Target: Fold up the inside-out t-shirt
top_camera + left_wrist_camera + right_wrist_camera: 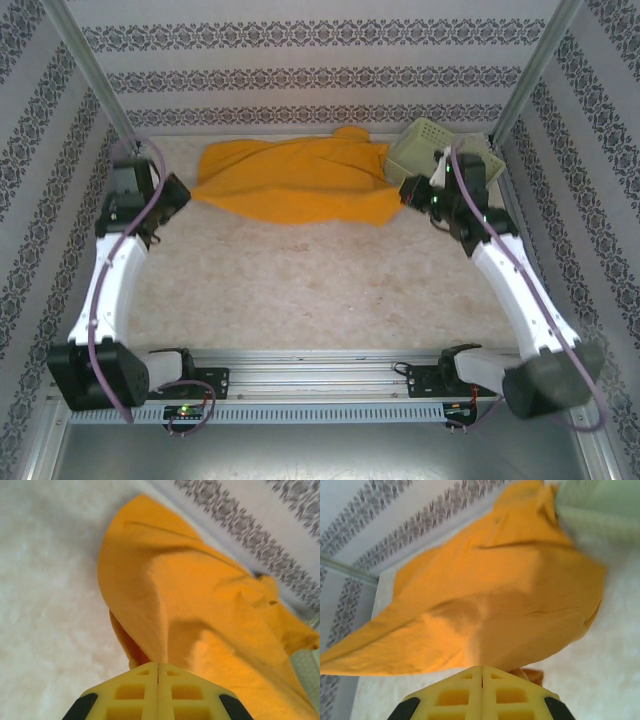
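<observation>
The inside-out t-shirt (295, 180) is plain orange-yellow cloth, spread in loose folds along the back of the table. No print shows on it. My left gripper (186, 196) is at its left corner and is shut on the cloth. In the left wrist view, the shirt (200, 600) rises straight from the closed yellow fingertips of the left gripper (158, 666). My right gripper (408, 190) is shut on the shirt's right corner. In the right wrist view, the shirt (495, 590) is pinched at the tips of the right gripper (481, 669).
A pale green lattice basket (440, 150) stands at the back right corner, touching the shirt's right end, and appears as the basket (600, 505) in the right wrist view. Patterned walls enclose the table (300, 280) on three sides, and metal posts (95, 80) stand in the back corners.
</observation>
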You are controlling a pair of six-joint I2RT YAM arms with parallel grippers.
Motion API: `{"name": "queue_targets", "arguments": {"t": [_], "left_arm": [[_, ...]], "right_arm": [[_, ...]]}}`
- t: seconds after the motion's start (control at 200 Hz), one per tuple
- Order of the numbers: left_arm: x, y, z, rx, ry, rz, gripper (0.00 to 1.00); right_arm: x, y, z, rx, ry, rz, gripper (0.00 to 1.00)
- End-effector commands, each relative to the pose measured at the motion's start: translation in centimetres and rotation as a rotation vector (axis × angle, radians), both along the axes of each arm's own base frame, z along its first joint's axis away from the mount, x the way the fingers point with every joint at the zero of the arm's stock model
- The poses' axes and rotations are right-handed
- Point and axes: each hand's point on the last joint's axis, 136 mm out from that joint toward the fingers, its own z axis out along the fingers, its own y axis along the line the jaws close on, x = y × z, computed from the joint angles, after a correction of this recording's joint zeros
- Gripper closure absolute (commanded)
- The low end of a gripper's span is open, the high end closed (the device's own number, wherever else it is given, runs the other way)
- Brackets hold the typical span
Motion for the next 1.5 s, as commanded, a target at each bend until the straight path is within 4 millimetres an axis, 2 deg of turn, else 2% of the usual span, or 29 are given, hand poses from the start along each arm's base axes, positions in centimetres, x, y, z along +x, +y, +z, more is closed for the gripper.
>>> {"name": "queue_targets", "arguments": {"t": [0.0,0.055,0.11,0.24,0.345,0.39,0.485,0.58,0.664,0.754,0.884,1.109,1.199,1.299,1.384,1.494], "left_arm": [[-4.9,-1.1,-2.6,-0.002,0.028,0.012,1.0],[-7.3,-1.1,-4.5,-0.007,0.054,0.03,1.0],[-9.6,-1.1,-6.2,-0.017,0.074,0.051,1.0],[-13.6,-2.0,-9.1,-0.106,0.085,0.082,1.0],[-15.9,-2.1,-10.3,-0.157,0.078,0.134,1.0],[-16.4,-2.2,-10.1,-0.177,0.047,0.145,1.0],[-17.7,-1.0,-9.5,-0.17,0.015,0.236,1.0],[-18.9,0.6,-8.5,-0.145,-0.03,0.337,1.0],[-19.2,1.2,-8.0,-0.127,-0.04,0.368,1.0],[-19.2,1.1,-8.2,-0.133,-0.037,0.364,1.0],[-18.4,1.3,-9.0,-0.13,-0.028,0.37,1.0],[-11.8,0.5,-9.8,-0.111,0.037,0.265,1.0],[-9.5,0.5,-9.5,-0.118,0.015,0.255,1.0],[-7.8,1.8,-9.0,-0.061,0.005,0.294,1.0],[-6.5,3.0,-8.8,-0.001,0.011,0.328,1.0],[-5.0,3.8,-9.4,0.028,0.038,0.361,1.0]], "right_arm": [[-4.7,0.0,-4.4,0.076,0.116,-0.043,1.0],[-6.9,-0.4,-6.9,0.085,0.164,-0.068,1.0],[-9.5,-1.6,-9.2,0.08,0.212,-0.123,1.0],[-14.1,-4.3,-12.2,0.072,0.27,-0.246,1.0],[-16.8,-5.4,-13.0,0.112,0.286,-0.306,1.0],[-17.8,-5.6,-13.3,0.132,0.298,-0.317,1.0],[-19.6,-6.7,-13.2,0.127,0.308,-0.366,1.0],[-20.7,-8.3,-12.3,0.09,0.278,-0.422,1.0],[-20.8,-8.2,-11.9,0.089,0.272,-0.412,1.0],[-20.3,-7.4,-11.5,0.116,0.256,-0.374,1.0],[-18.7,-7.3,-10.7,0.09,0.228,-0.367,1.0],[-12.2,-5.8,-7.4,0.032,0.149,-0.324,1.0],[-9.4,-5.3,-6.0,-0.001,0.118,-0.32,1.0],[-6.5,-4.9,-5.2,-0.053,0.1,-0.323,1.0],[-4.1,-4.6,-5.2,-0.094,0.098,-0.328,1.0],[-1.3,-4.1,-5.4,-0.13,0.098,-0.329,1.0]]}}
